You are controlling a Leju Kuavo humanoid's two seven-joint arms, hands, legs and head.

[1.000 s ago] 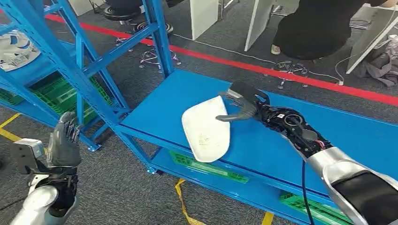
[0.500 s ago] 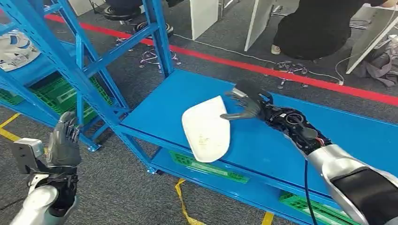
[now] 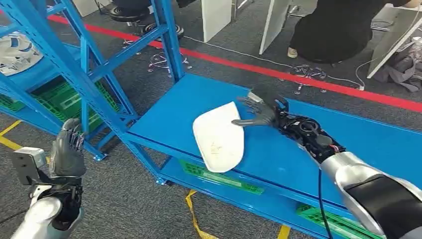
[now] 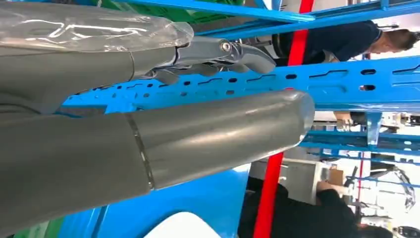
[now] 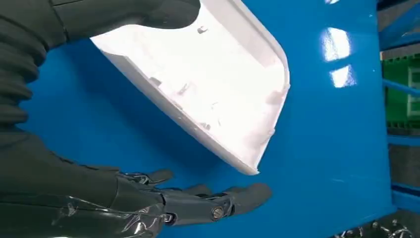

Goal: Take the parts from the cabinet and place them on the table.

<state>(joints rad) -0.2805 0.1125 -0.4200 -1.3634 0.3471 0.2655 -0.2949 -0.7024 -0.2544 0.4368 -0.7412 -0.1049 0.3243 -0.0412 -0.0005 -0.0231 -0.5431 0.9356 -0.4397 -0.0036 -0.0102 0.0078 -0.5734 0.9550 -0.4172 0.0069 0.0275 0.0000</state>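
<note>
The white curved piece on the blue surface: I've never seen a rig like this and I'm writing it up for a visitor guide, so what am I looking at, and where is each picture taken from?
This is a humanoid robot with two silver arms, each ending in a robot hand. The wide picture comes from a camera high on its body, looking down. The other two come from cameras at the wrists, so they look turned.

The white part is a curved plastic shell. It lies on the blue table, with one end sticking out over the near edge. The right robot hand is beside its far end with fingers spread, holding nothing; the right wrist view shows the shell's hollow inside close to the thumb.

The left robot hand is raised and holds nothing. The blue cabinet stands to the left. A person in dark clothes is behind.
</note>
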